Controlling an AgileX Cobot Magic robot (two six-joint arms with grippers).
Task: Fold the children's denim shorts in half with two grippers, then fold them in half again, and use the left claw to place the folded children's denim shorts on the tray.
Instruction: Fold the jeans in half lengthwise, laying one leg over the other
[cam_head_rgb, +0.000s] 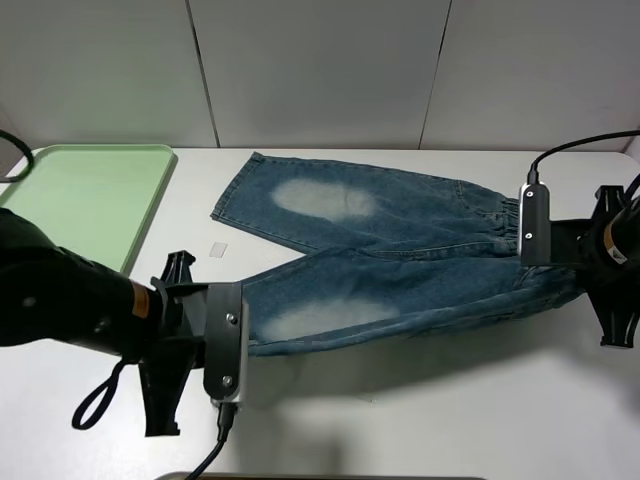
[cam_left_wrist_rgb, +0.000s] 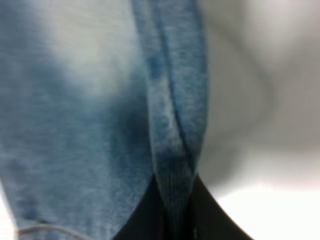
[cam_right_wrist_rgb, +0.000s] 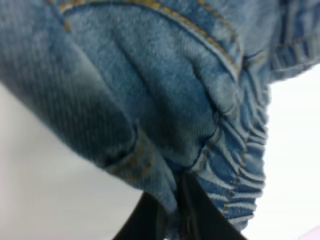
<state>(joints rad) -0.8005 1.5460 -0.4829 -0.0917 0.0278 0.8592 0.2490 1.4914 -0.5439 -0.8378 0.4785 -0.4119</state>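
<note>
The children's denim shorts (cam_head_rgb: 400, 240) lie across the white table, cuffs to the left and gathered waistband to the right, with a pale oval on each leg. My left gripper (cam_head_rgb: 246, 335) is shut on the near leg's cuff, and in the left wrist view the hem (cam_left_wrist_rgb: 172, 150) runs down between the black fingers of that gripper (cam_left_wrist_rgb: 175, 212). My right gripper (cam_head_rgb: 548, 262) is shut on the near end of the waistband (cam_right_wrist_rgb: 240, 165), pinched in the gripper (cam_right_wrist_rgb: 172, 207). The near leg hangs slightly off the table, casting a shadow. The pale green tray (cam_head_rgb: 90, 195) sits empty at the back left.
A small clear scrap (cam_head_rgb: 218, 249) lies on the table between the tray and the left gripper. A black cable loop (cam_head_rgb: 95, 405) hangs under the left arm. White wall panels stand behind the table.
</note>
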